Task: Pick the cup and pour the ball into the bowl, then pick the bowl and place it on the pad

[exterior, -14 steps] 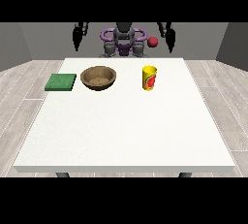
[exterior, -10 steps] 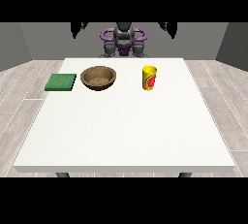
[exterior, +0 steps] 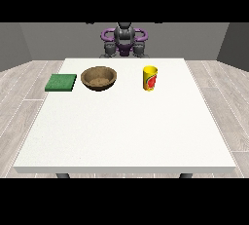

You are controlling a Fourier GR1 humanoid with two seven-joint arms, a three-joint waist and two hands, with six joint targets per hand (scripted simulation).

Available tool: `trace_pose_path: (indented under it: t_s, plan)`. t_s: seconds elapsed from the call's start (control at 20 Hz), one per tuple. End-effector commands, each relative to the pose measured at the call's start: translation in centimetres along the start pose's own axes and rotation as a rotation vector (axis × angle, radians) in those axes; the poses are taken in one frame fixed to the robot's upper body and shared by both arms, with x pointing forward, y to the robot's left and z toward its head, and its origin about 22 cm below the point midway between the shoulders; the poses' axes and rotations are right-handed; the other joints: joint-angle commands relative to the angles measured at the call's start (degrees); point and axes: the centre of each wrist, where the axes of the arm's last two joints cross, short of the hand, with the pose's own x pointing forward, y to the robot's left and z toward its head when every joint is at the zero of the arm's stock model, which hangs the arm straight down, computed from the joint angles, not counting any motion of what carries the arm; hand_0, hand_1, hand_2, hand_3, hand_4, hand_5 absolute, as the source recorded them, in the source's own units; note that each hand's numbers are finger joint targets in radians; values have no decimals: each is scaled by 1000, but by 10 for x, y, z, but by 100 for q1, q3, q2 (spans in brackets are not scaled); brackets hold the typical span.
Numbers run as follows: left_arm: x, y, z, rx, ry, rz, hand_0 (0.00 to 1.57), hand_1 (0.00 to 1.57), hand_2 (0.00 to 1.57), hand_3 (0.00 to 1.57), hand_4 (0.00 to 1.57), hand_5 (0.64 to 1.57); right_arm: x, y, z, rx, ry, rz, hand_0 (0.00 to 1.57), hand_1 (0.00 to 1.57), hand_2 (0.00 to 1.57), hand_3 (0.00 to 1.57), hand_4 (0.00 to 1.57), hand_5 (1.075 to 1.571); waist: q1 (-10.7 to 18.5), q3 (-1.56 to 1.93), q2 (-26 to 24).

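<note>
Arms (exterior: 108, 34) raised; both hands above view's top.

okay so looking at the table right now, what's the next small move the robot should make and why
Probably bring the arm at the view's right down toward the yellow cup. The cup stands upright and untouched, apart from the wooden bowl, which sits beside the green pad. Neither hand shows over the white table, so nothing is grasped yet, and the cup comes first.

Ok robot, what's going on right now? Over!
Both hands out of view. Yellow cup upright, untouched, beside brown bowl. Green pad bare. Nothing between them.
</note>
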Motion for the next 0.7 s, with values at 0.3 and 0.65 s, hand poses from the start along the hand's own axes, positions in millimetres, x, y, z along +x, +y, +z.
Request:
trace_pose_path:
  t_s: [0.3, 0.65]
  plan:
    - [34, -1, -9, -65, -152, -4, 0, 0, 0, 0, 0, 1518, 65, 79, -6, 93, -130, 46, 0, 0, 0, 0, 296, 1569, -338, 10, 1335]
    - [91, 6, -45, -97, -430, -89, 0, 0, 0, 0, 0, 1509, 72, 38, -28, 87, -353, 90, 0, 0, 0, 0, 0, 1570, -559, 20, 3250]
